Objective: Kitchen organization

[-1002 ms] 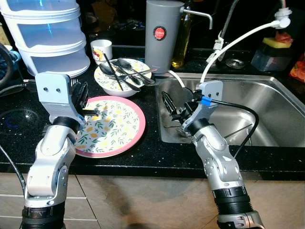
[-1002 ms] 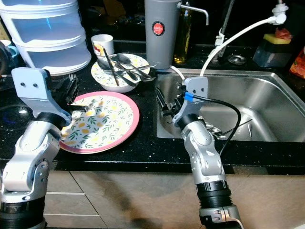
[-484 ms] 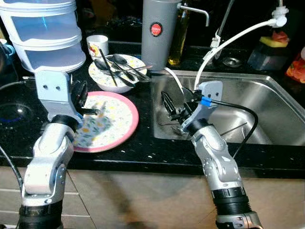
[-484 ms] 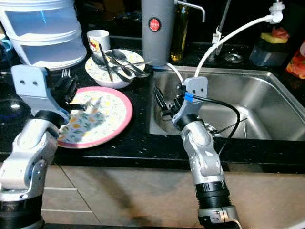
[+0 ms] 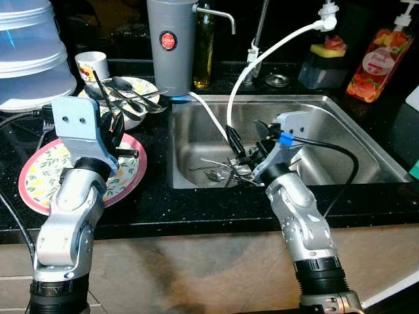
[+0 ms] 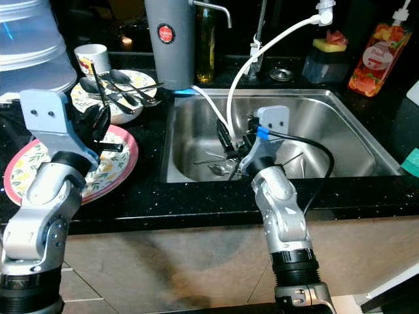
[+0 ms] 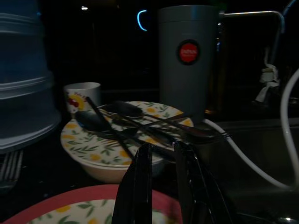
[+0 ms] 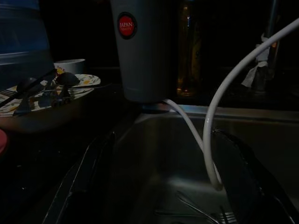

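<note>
A pink-rimmed floral plate [image 5: 40, 175] lies on the black counter at the left. Behind it a floral bowl [image 5: 137, 116] holds several spoons and forks [image 5: 124, 91], with a small white cup [image 5: 91, 64] beside it. My left gripper [image 5: 116, 131] hovers over the plate's right edge, slightly open with nothing in it, and points at the bowl [image 7: 112, 158]. Several pieces of cutlery [image 5: 219, 171] lie in the steel sink [image 5: 340, 140]. My right gripper [image 5: 247, 140] hangs open just above them, its fingers [image 8: 86, 172] spread wide.
A grey canister [image 5: 169, 46] and an oil bottle [image 5: 204, 52] stand behind the sink's left corner. A white hose [image 5: 262, 62] drops into the basin close to my right gripper. Stacked clear containers [image 5: 29, 62] are at far left, a soap bottle [image 5: 381, 62] and sponge holder [image 5: 327, 62] at back right.
The camera has shifted right, so the counter slid left. My right gripper went from the sink's left edge to above the cutlery in the basin. My left gripper now sits over the plate's right edge.
</note>
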